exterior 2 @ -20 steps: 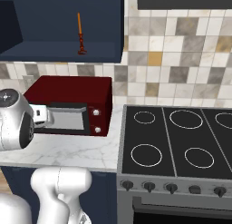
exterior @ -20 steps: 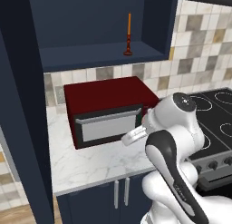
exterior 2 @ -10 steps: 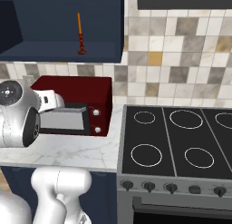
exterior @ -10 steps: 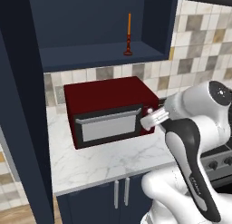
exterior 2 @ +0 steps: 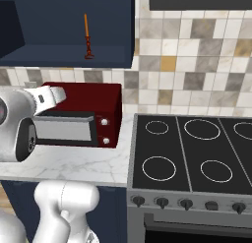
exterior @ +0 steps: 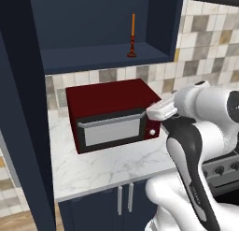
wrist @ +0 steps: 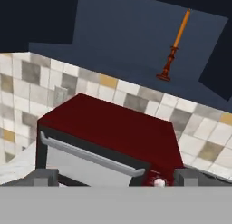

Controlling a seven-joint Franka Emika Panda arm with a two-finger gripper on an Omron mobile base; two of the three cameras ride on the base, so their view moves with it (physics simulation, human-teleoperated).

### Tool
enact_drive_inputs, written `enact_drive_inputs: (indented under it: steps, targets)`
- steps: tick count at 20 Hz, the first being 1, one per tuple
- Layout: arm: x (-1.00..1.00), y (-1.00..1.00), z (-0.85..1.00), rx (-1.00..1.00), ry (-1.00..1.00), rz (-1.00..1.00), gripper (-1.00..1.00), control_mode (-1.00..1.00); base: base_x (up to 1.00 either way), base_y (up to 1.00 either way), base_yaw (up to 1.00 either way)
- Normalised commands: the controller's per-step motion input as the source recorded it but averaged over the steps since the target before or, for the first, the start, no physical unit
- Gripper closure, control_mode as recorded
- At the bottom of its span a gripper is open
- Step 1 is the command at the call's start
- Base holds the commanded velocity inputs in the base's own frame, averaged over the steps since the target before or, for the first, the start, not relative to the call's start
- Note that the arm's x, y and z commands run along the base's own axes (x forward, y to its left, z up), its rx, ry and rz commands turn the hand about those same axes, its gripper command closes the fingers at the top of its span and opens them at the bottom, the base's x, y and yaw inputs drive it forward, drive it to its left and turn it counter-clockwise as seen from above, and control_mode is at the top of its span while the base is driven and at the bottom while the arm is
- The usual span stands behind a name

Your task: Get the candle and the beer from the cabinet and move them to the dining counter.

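Nearest the base, by the microwave's top right corner: our gripper (wrist: pixel 111 178), its two dark fingertips spread wide apart with nothing between them, the white hand raised level with the microwave top in the left base view.

Item, red microwave (exterior: pixel 112 114): on the small marble worktop (exterior: pixel 107 167), door shut, silver handle across its front. It sits below the shelf.

Item, hob (exterior 2: pixel 194 151): black, beside the worktop in the right base view, untouched.

Item, cabinet (exterior: pixel 102 33): navy, its shelf open to view above the microwave.

Item, candle (wrist: pixel 174 45): thin orange taper on a dark flared holder, upright toward the shelf's front edge, well apart from our gripper. We cannot see the beer here.

Risk, as we judge it: the taper is tall on a narrow base, so a sideways brush from a finger would likely topple it; the rising wrist could also clip the microwave's top edge or the shelf lip.

Change from a second ago: the hand has lifted from before the microwave door to its top corner. Candle and microwave have not moved.
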Motion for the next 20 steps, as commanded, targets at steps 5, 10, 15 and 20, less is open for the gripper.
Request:
enact_drive_inputs:
  steps: [5, 10, 15, 20]
  targets:
    - [0.16, -0.04, 0.62, 0.09, -0.20, -0.05, -1.00, -1.00, 0.00, 0.00, 0.00]
    - [0.29, -0.05, 0.74, 0.15, -0.02, -0.07, -1.00, -1.00, 0.00, 0.00, 0.00]
    - [0.34, -0.19, 0.57, 0.16, 0.00, -0.09, -1.00, -1.00, 0.00, 0.00, 0.00]
    - [0.44, -0.12, 0.16, 0.09, 0.02, -0.14, -1.00, -1.00, 0.00, 0.00, 0.00]
